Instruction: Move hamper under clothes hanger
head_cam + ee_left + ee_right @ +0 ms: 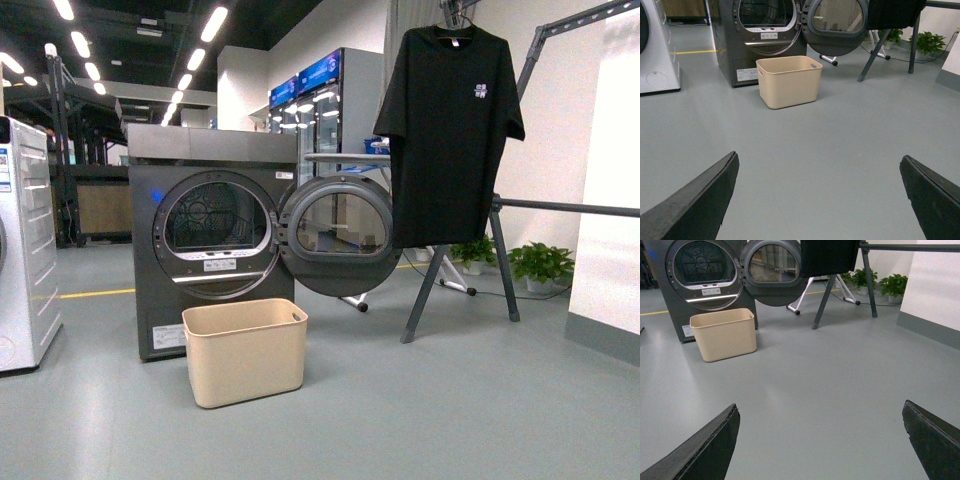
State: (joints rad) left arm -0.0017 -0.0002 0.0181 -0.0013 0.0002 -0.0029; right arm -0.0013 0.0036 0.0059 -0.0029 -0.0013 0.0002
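The beige hamper (246,350) stands empty on the grey floor just in front of the dryer, left of the clothes hanger (462,250). It shows too in the left wrist view as the hamper (789,81) and in the right wrist view as the hamper (724,333). The clothes hanger is a dark grey rack carrying a black T-shirt (448,130); its legs (823,300) stand apart from the hamper. My left gripper (819,162) is open over bare floor, well short of the hamper. My right gripper (820,410) is open too, with nothing between its fingers.
A dark grey dryer (215,240) stands behind the hamper with its round door (335,235) swung open toward the rack. A white machine (25,250) is at the left. Potted plants (540,265) and a white wall (610,200) lie at the right.
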